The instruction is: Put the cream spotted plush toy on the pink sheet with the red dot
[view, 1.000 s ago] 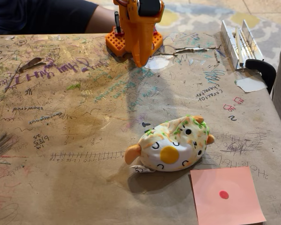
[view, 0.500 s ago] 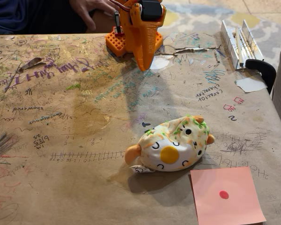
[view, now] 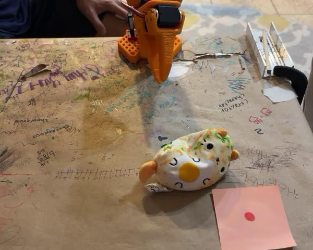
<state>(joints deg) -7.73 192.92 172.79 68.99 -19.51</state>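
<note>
The orange fingers (view: 159, 75) are pointing down at the far edge of the worktop (view: 68, 146), seemingly closed to a tip and gripping nothing. Well apart, the plush toy (view: 190, 160) is lying just beside the pink sheet (view: 253, 217), its shadow falling on a corner.

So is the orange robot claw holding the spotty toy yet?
No, nothing is held. The gripper hangs near its base, far from the cream spotted plush toy, which lies on the table beside the pink sheet.

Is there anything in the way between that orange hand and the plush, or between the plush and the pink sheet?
Nothing visible. Only bare scribbled table lies between the hand and the plush, and the pink sheet sits right beside the plush with nothing between them.
</note>
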